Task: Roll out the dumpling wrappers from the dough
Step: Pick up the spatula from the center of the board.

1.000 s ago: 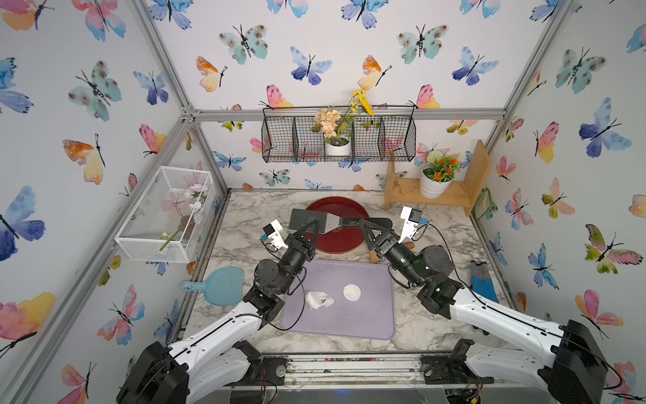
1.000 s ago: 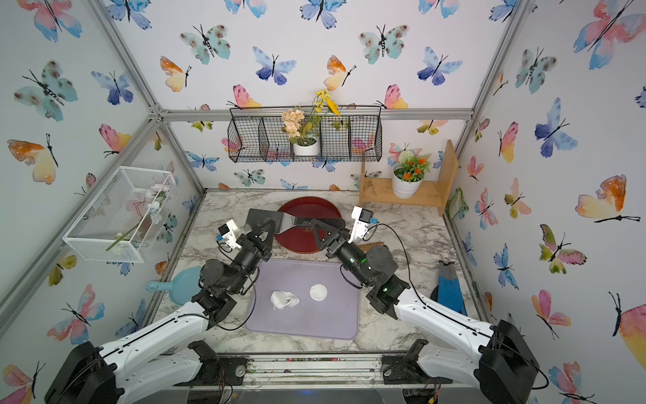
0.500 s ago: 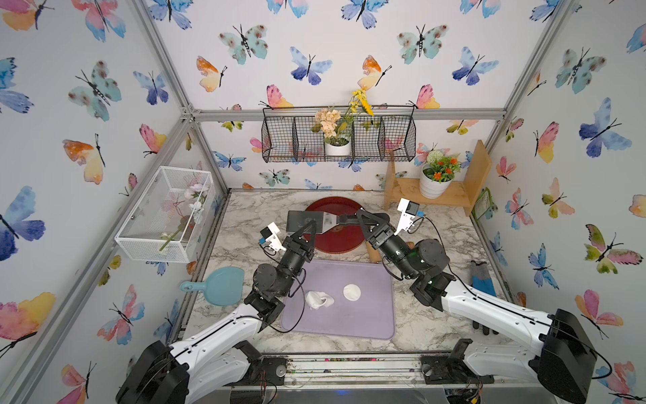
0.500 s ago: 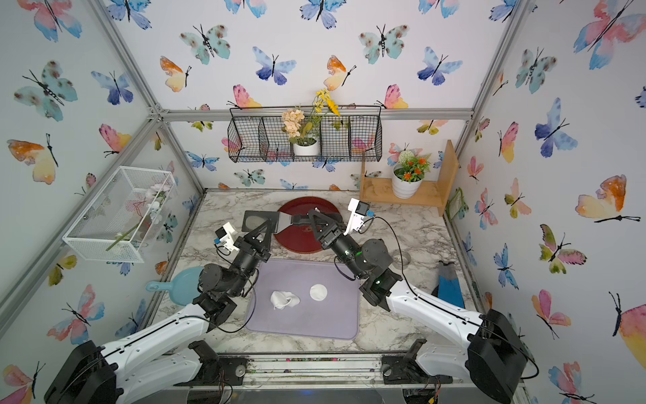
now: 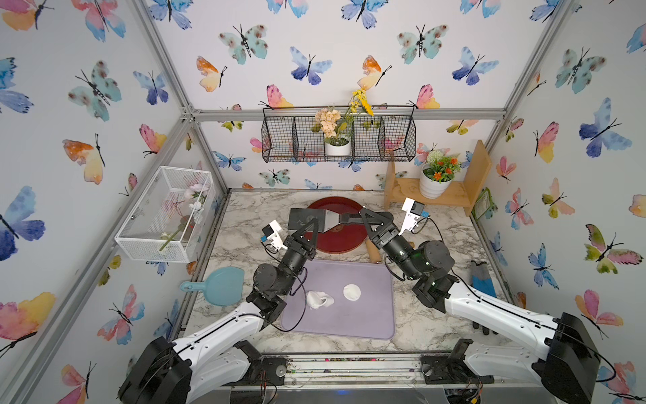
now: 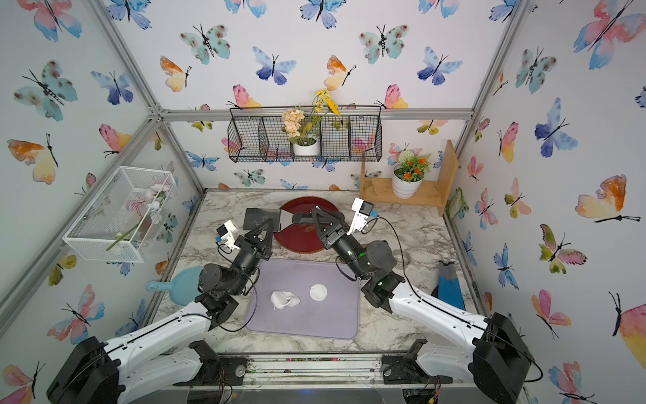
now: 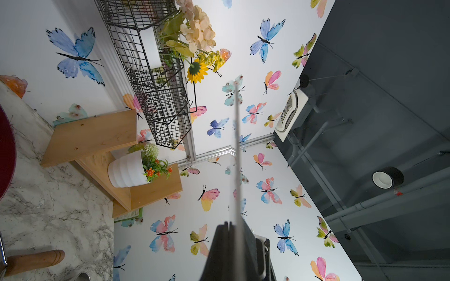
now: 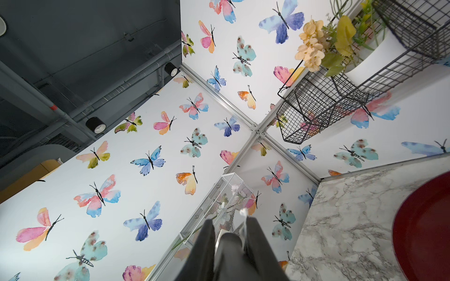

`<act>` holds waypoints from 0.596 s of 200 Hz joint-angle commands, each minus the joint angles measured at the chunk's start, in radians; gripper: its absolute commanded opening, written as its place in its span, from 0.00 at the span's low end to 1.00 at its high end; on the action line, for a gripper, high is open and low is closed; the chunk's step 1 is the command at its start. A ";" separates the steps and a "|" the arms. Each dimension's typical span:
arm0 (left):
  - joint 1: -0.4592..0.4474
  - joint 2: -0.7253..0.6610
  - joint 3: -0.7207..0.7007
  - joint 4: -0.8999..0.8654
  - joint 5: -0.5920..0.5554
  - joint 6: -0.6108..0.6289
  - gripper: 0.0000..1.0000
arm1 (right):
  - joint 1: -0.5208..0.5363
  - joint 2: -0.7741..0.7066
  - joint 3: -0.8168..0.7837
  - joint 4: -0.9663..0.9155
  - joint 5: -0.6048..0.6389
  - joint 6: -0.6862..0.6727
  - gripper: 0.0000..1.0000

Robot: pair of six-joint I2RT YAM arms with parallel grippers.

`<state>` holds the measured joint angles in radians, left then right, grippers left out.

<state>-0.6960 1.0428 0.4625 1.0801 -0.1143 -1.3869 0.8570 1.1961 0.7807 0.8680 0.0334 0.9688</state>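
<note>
The dough (image 5: 318, 299) (image 6: 284, 299) lies crumpled on the purple mat (image 5: 349, 321), with one round dumpling wrapper (image 5: 351, 292) (image 6: 318, 292) beside it. Both grippers are raised over the red tray (image 5: 335, 241), away from the dough. Between them hangs a metal scraper (image 5: 316, 219) (image 6: 265, 219). My left gripper (image 5: 309, 229) (image 7: 230, 223) is shut on its blade, seen edge-on in the left wrist view. My right gripper (image 5: 361, 215) (image 8: 230, 222) is closed round its black handle (image 8: 227, 240). A wooden roller (image 5: 373, 252) (image 7: 31, 261) lies partly hidden under the right arm.
A teal scoop (image 5: 223, 285) lies left of the mat. A white wire basket (image 5: 164, 213) hangs on the left wall, a black one (image 5: 339, 140) on the back wall. A wooden shelf with a potted plant (image 5: 437, 189) stands back right. A blue-black glove (image 5: 482, 280) lies at right.
My right gripper has risen a little and closed its jaws on the scraper's handle. The left gripper has kept hold of the blade.
</note>
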 commanded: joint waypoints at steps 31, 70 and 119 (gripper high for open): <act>-0.011 0.011 0.038 -0.031 0.119 0.092 0.69 | -0.001 -0.047 -0.039 0.036 0.042 -0.058 0.02; -0.010 -0.013 -0.024 -0.082 0.117 0.072 0.98 | -0.001 -0.095 -0.117 0.097 0.077 -0.092 0.02; 0.002 -0.186 -0.093 -0.451 0.085 0.142 0.99 | -0.003 -0.259 -0.226 -0.070 0.188 -0.207 0.02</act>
<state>-0.7021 0.9512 0.3901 0.8455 -0.0303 -1.3090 0.8570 1.0237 0.5762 0.8421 0.1352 0.8455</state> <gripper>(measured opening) 0.986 0.205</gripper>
